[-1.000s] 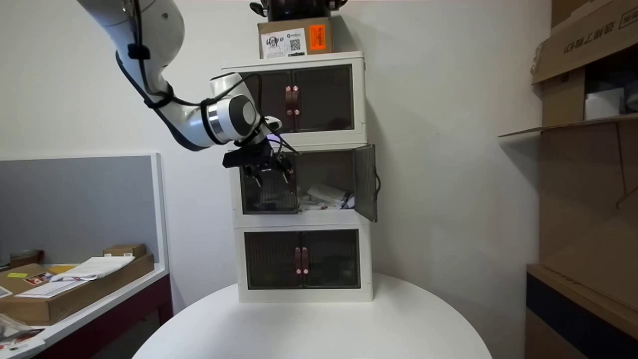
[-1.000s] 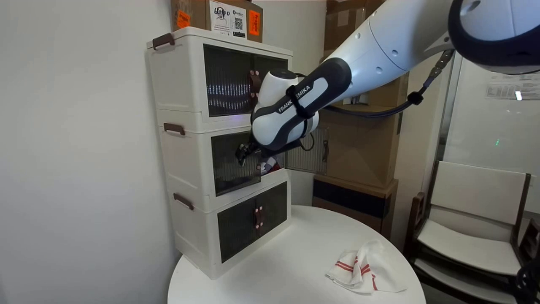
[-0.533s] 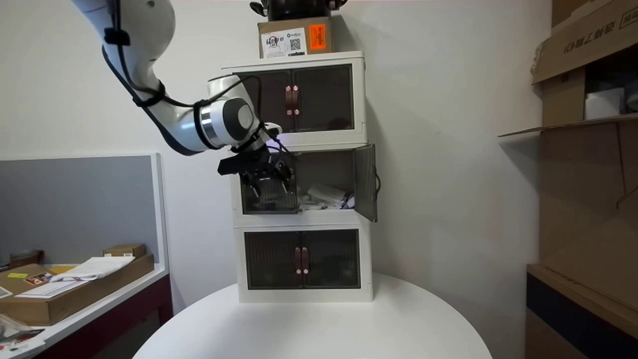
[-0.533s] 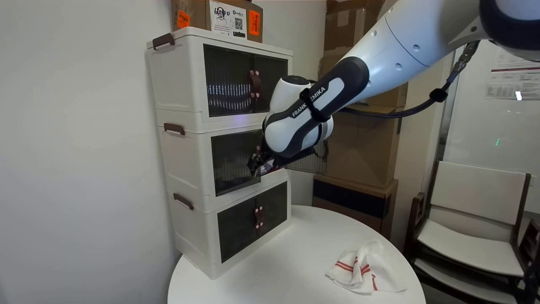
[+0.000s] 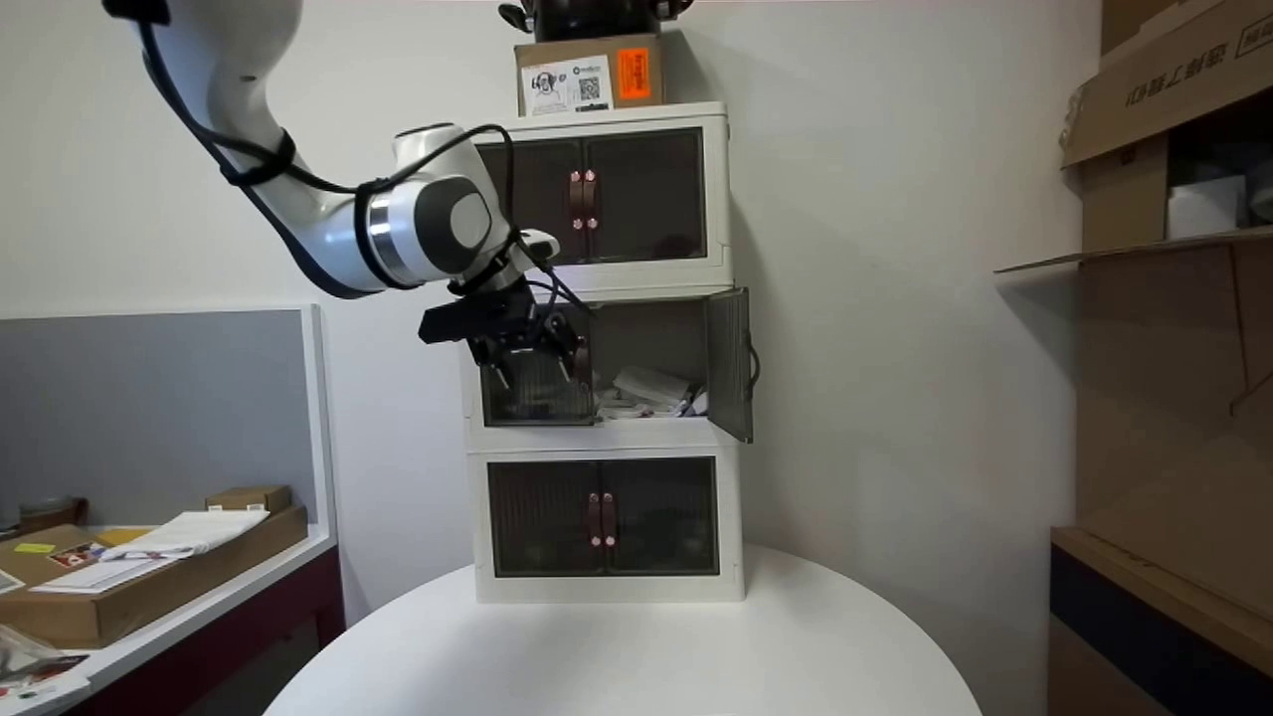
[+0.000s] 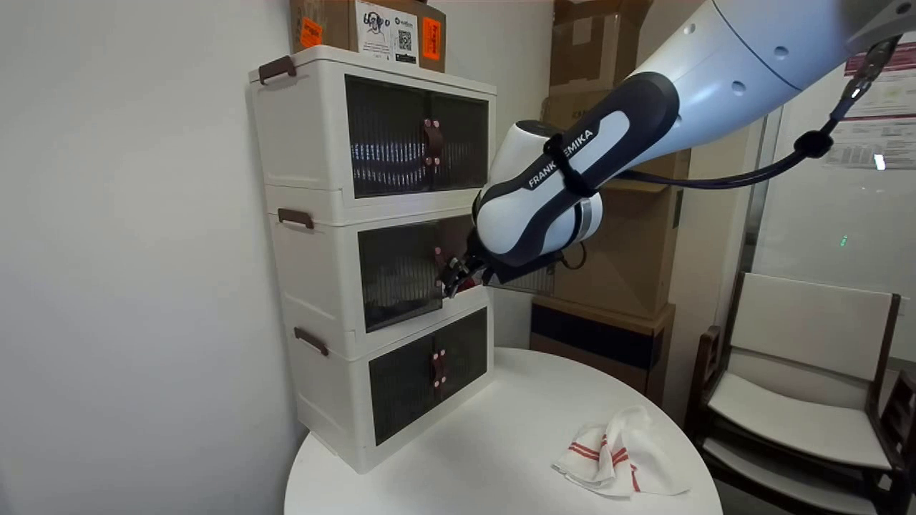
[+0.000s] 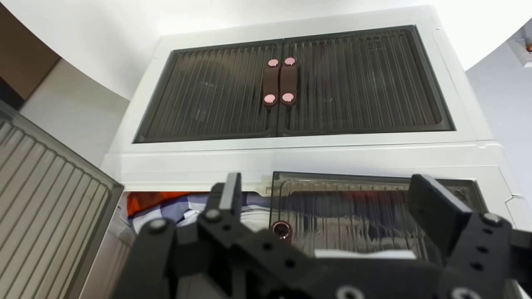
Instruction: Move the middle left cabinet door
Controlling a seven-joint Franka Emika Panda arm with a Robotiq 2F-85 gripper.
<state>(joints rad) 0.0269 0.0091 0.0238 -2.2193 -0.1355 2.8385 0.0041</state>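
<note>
at far left in an exterior view, a flat grey panel (image 5: 159, 408) stands behind a low brown cardboard box (image 5: 189, 587) topped with limp white sheets (image 5: 189, 535). next comes the glossy white arm (image 5: 328, 239), banded in black; its fingers (image 7: 436, 211) are spread wide, holding nothing, in front of the middle left cabinet door (image 5: 537, 400). that door, a small upright rectangle with a smoky see-through pane, fills the left half of the middle tier of the white three-tier cabinet (image 5: 646, 589), its free edge overlapping the white sill (image 5: 651, 435); whether the fingers touch it, i cannot tell. to its right, crumpled pale cloth (image 5: 646, 388) lies in the open half, and the matching right leaf (image 5: 729, 368) is swung outward, its dark handle (image 5: 755, 363) curved like a bow. farthest right rise big matte cardboard boxes (image 5: 1174, 398). the wrist view brings out fine ribbing in the panes (image 7: 365, 87), pinkish metallic studs (image 7: 288, 97) on brown strap handles (image 7: 289, 81), and blue-and-white check beside orange-red in the cloth. only an exterior view shows a white towel (image 6: 622, 454) with red stripes, rumpled on the smooth round worktop (image 6: 501, 443), and a pale-seated chair (image 6: 794, 418).
</note>
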